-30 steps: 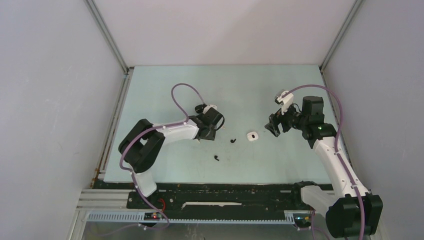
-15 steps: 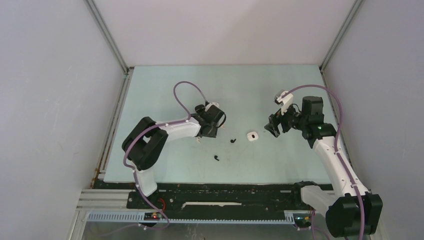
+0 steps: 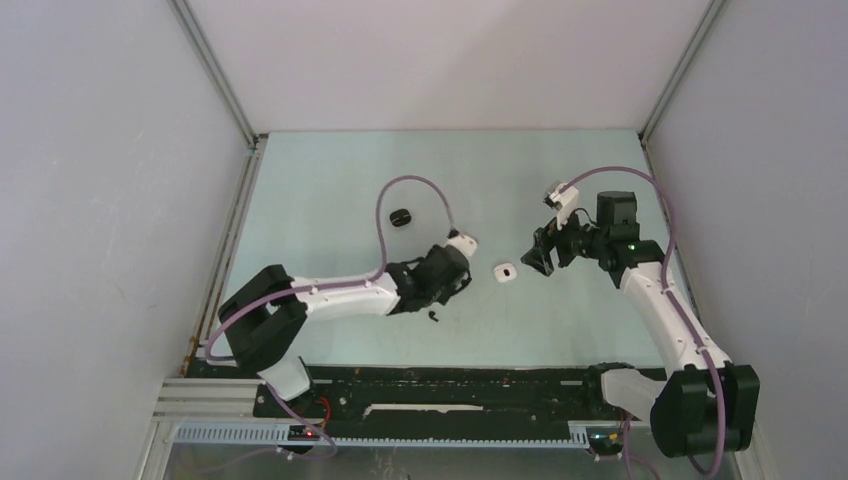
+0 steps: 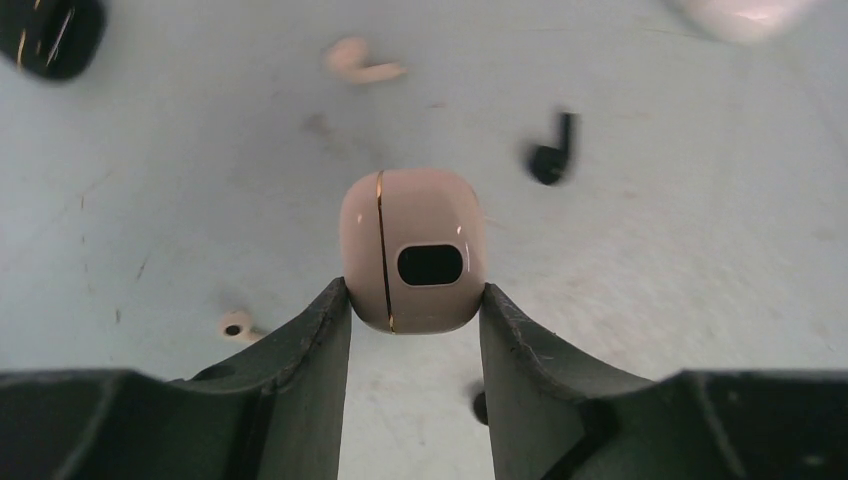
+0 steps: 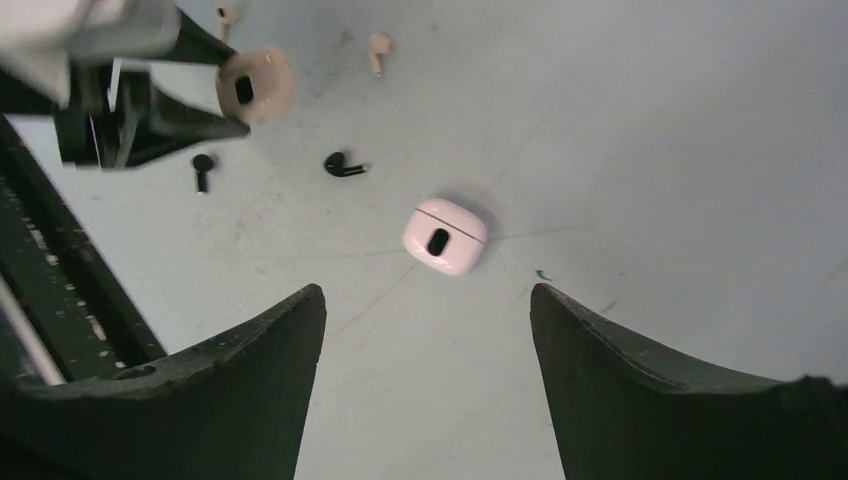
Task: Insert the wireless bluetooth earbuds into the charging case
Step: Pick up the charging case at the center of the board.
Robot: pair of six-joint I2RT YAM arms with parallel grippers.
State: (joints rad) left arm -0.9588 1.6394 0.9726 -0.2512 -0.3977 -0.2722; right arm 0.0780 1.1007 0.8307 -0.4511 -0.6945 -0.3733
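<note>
Two black earbuds lie loose on the pale green table (image 3: 330, 180). In the right wrist view one black earbud (image 5: 343, 165) sits left of centre, and the other black earbud (image 5: 202, 168) lies further left. Near that view's top edge lie a pale earbud (image 5: 378, 48) and a second pale earbud (image 5: 225, 15).

The left gripper (image 4: 415, 295) is clamped on a pale charging case (image 4: 412, 250) with its lid seam closed, at the centre of the left wrist view.

The right gripper (image 5: 428, 295) has its jaws wide apart and holds nothing. A white charging case (image 5: 445, 235) rests on the table just above the gap.

Seen from overhead, a black case (image 3: 401, 217) sits left of centre, well apart from both grippers.
</note>
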